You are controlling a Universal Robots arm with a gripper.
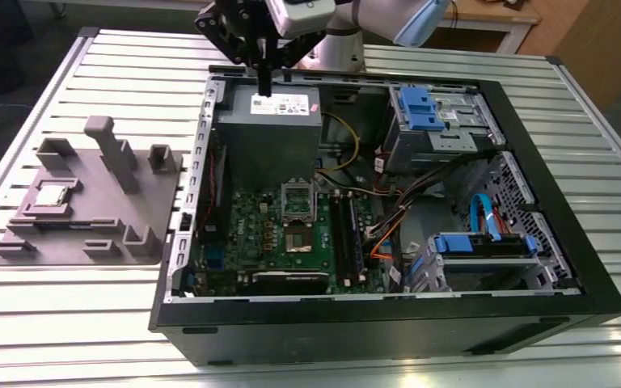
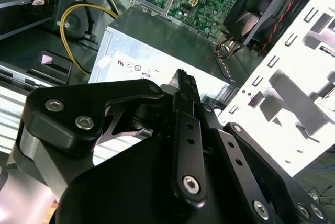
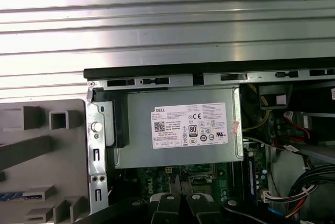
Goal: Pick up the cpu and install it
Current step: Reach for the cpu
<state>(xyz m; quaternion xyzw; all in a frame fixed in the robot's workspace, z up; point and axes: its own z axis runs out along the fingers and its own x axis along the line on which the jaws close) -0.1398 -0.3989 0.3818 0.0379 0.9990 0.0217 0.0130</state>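
Observation:
The cpu [image 1: 52,196], a small silvery square chip, lies in a recess of the grey holder block [image 1: 127,234] on the table, at the exterior view's left. My gripper [image 1: 264,87] hangs over the far end of the open computer case [image 1: 397,323], just above the grey power supply box [image 1: 268,121] with the white label. Its two black fingers are pressed together with nothing between them. The gripper [image 2: 183,77] is far from the cpu. The motherboard [image 1: 246,234] lies in the case with its socket [image 1: 297,234] bare and the metal socket frame [image 1: 297,196] raised.
Drive cages with blue latches [image 1: 429,113] and bundles of cables [image 1: 397,218] fill the case at the exterior view's right. The power supply box [image 3: 178,130] and the holder block [image 3: 42,156] show in the first wrist view. The slatted metal table [image 1: 73,323] surrounds the case.

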